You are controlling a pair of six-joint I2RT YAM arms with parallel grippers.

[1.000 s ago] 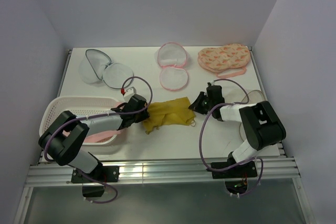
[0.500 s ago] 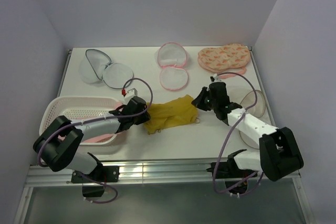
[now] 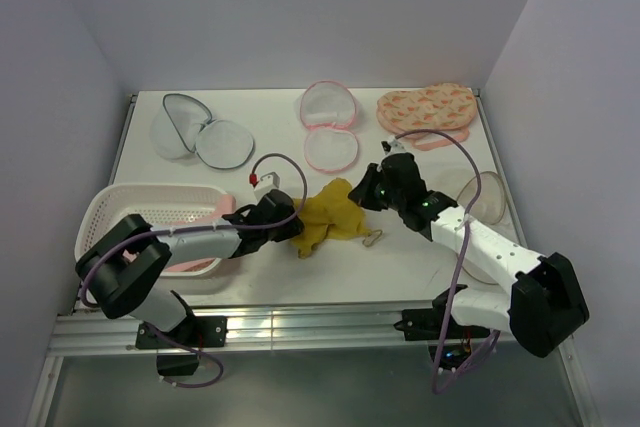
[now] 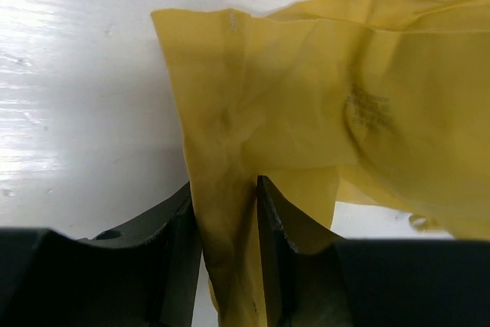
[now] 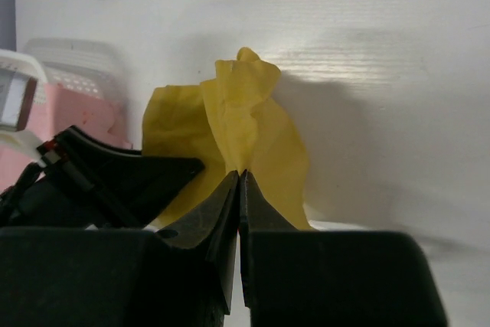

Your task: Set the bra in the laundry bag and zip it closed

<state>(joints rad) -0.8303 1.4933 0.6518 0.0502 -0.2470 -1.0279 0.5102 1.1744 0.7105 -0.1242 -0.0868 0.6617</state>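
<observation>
**A:** Where is the yellow bra [image 3: 330, 215]?

**B:** It is bunched up near the middle of the table [image 3: 400, 272], at about 3 o'clock from the white basket [image 3: 110, 205].

**A:** And the claws?

**B:** The left gripper [image 3: 292, 223] comes in from the bra's 9 o'clock. In its wrist view the left gripper [image 4: 227, 212] has its jaws pressed onto a fold of yellow cloth that fills the narrow gap between them. The right gripper [image 3: 368, 191] is at the bra's 2 o'clock. Its wrist view shows the jaws of the right gripper [image 5: 240, 181] all but touching, pinching a peak of the fabric.

**A:** The laundry bag [image 3: 200, 137]?

**B:** It is at 10 o'clock on the table, lying open with both grey-rimmed domes side by side, well apart from the bra. A pink-rimmed mesh bag [image 3: 330, 127] lies at 12 o'clock and a peach patterned piece [image 3: 425, 109] at 1 o'clock.
</observation>
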